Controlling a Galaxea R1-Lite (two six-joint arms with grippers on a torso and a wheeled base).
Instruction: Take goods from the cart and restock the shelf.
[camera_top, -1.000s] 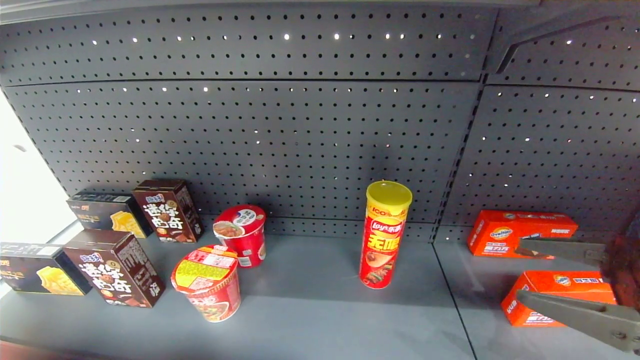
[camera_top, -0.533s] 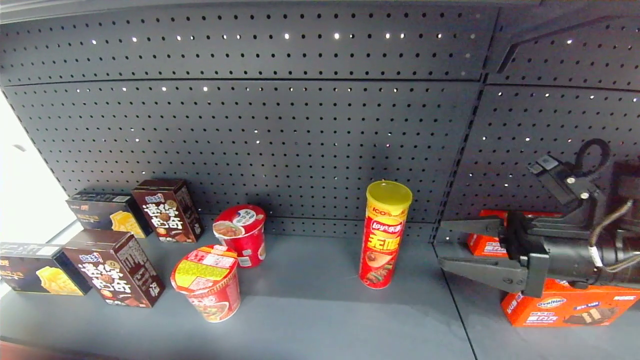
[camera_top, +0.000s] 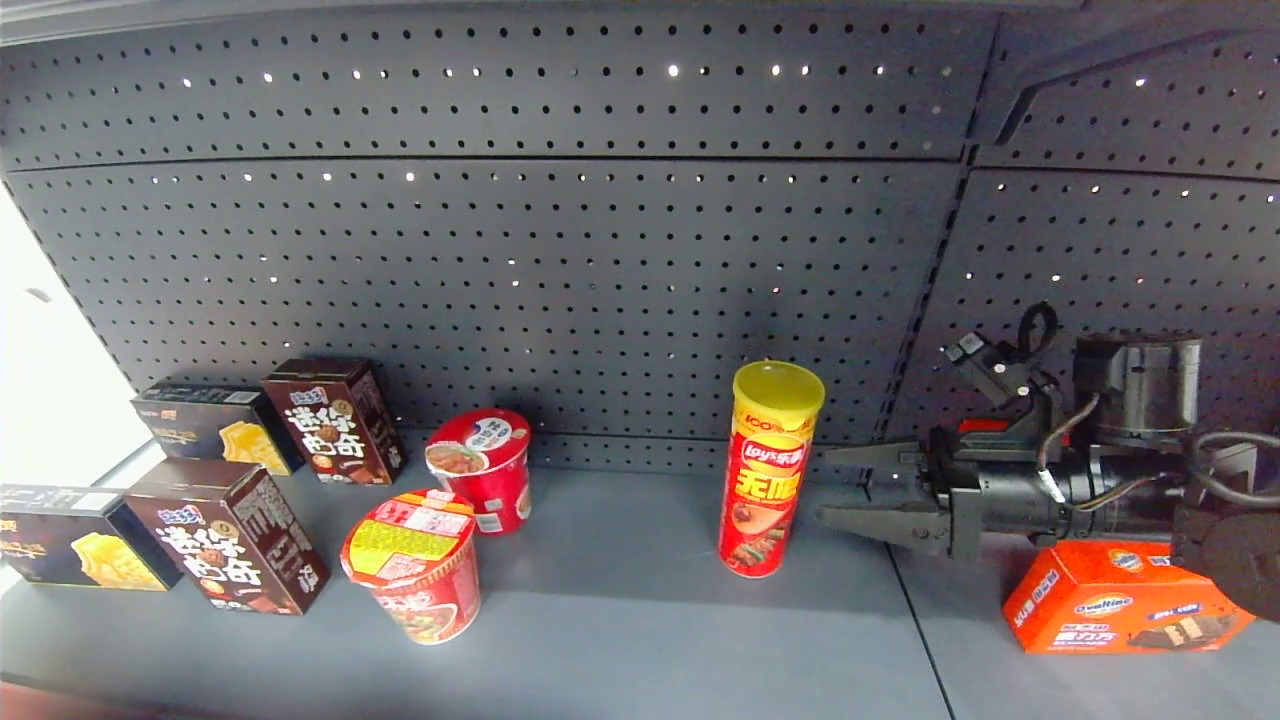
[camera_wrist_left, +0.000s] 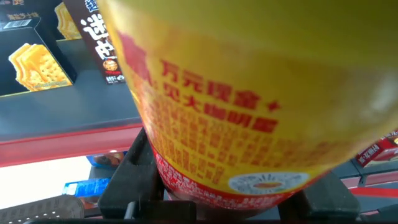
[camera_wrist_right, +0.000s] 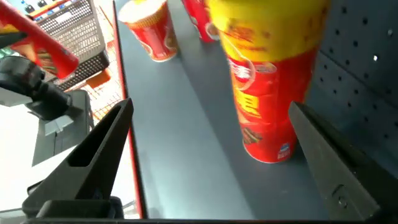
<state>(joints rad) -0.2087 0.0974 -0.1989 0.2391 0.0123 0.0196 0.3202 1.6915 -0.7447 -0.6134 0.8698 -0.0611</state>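
A tall red chips can (camera_top: 768, 468) with a yellow lid stands upright on the grey shelf (camera_top: 620, 620). My right gripper (camera_top: 822, 488) is open just to its right, fingertips close to the can's side and apart from it. In the right wrist view the chips can (camera_wrist_right: 270, 93) stands ahead of my right gripper (camera_wrist_right: 211, 109), nearer one finger. A yellow-and-red round container (camera_wrist_left: 249, 93) sits right against the left wrist camera, and my left gripper (camera_wrist_left: 224, 193) is shut on it.
Two red noodle cups (camera_top: 412, 562) (camera_top: 483, 468), brown boxes (camera_top: 235, 535) and dark boxes (camera_top: 75, 535) stand at the shelf's left. An orange box (camera_top: 1120, 597) lies under my right arm. A wire cart (camera_wrist_right: 68, 31) stands off the shelf's red front edge (camera_wrist_left: 62, 146).
My right gripper has moved left along the shelf, from the right edge over the orange boxes to just beside the chips can. It stays open. The goods have not moved.
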